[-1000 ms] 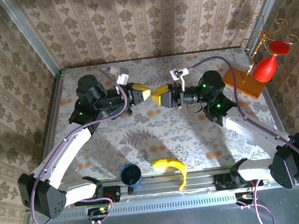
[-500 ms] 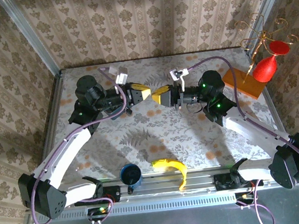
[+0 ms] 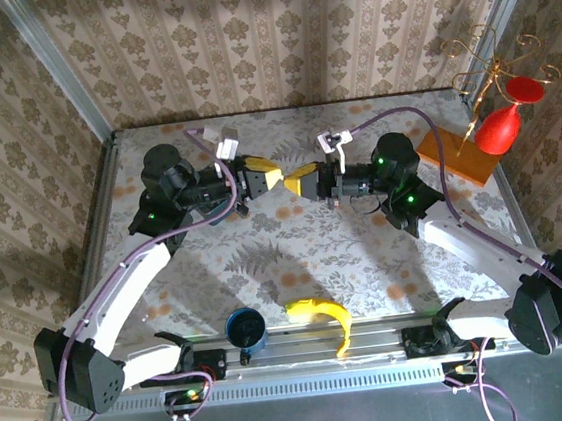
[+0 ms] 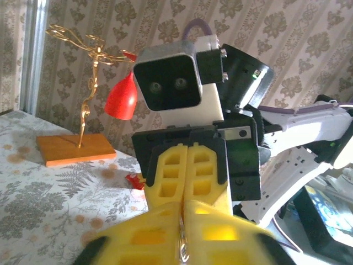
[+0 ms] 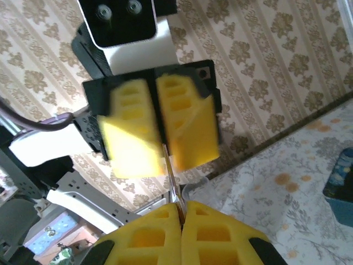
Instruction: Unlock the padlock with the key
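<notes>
1. Over the middle of the bench [image 3: 296, 259], seen from above, two robot arms reach inward. The left hand [image 3: 276, 177] and the right hand [image 3: 292, 179] meet tip to tip, yellow pads almost touching, both raised off the surface. A blue mug [image 3: 245, 327] and a banana [image 3: 322, 317] lie well apart from them at the near edge. A wooden block [image 3: 454, 158] with a red ornament [image 3: 500, 129] stands at the far right.

2. From the left wrist, the left hand [image 4: 182, 221] fills the bottom edge, blurred, its pads drawn narrow. The key [image 4: 181, 249] shows just as a small metal glint pinched in their seam. Its shape cannot be told. Facing it, the right hand [image 4: 186, 193] has its pads pressed together, tips against the left tips. Behind stand the wooden block [image 4: 74, 149], a gold wire figure [image 4: 88, 72] and the red ornament [image 4: 122, 96].

3. From the right wrist, the right hand [image 5: 182, 221] is closed tight on the key [image 5: 171, 176], a thin metal sliver rising from between its pads. The sliver's tip reaches the seam of the left hand [image 5: 161, 160], whose pads stand close together. A blue tin [image 5: 339, 182] sits on the bench at the right edge.
</notes>
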Controlling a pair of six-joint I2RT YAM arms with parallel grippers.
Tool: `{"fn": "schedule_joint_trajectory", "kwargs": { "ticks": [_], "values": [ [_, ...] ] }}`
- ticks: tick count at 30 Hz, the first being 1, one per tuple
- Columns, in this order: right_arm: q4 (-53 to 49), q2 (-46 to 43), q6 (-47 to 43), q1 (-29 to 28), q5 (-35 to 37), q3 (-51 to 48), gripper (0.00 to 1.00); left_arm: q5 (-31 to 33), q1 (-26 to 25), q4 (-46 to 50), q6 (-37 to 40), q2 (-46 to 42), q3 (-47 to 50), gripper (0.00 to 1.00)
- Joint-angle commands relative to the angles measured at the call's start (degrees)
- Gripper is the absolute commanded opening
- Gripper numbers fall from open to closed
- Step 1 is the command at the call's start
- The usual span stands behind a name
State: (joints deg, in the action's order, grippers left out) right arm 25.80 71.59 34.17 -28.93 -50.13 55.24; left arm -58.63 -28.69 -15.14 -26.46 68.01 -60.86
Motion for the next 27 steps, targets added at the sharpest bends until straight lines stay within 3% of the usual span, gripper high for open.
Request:
{"fn": "schedule_joint_trajectory", "kwargs": {
  "ticks": [1,3,4,5,11,16,21,27],
  "values": [
    [-8.5,-1.8,-4.0,-0.1,7.7,1.8,0.00,6.6,1.7,3.9,-0.5,-2.1,-0.4,0.57],
    [-12.9,-2.3,-4.8,0.2,12.2,1.9,0.00,13.7,1.8,8.8,1.3,-3.4,-0.5,0.87],
    [-13.8,-2.5,-4.8,0.4,13.5,1.5,0.00,17.3,1.8,11.1,2.4,-4.1,-0.7,0.97],
    [-14.5,-2.7,-4.8,0.6,14.8,1.1,0.00,21.1,1.7,13.5,3.6,-4.8,-0.7,1.00],
    [-21.4,-4.0,-5.3,0.9,22.8,0.0,0.00,44.0,1.7,26.2,7.2,-5.5,-2.3,1.00],
    [-26.4,-3.2,-5.4,0.9,27.5,0.9,0.00,60.3,2.1,37.2,7.7,0.9,-7.5,1.00],
    [-30.4,-0.8,-5.6,0.9,30.1,2.5,0.00,61.1,8.5,43.7,8.6,13.5,-14.5,1.00],
    [-32.3,1.5,-5.0,0.9,30.6,3.5,0.00,59.4,15.0,43.1,10.4,26.7,-20.7,1.00]
  ]
}}
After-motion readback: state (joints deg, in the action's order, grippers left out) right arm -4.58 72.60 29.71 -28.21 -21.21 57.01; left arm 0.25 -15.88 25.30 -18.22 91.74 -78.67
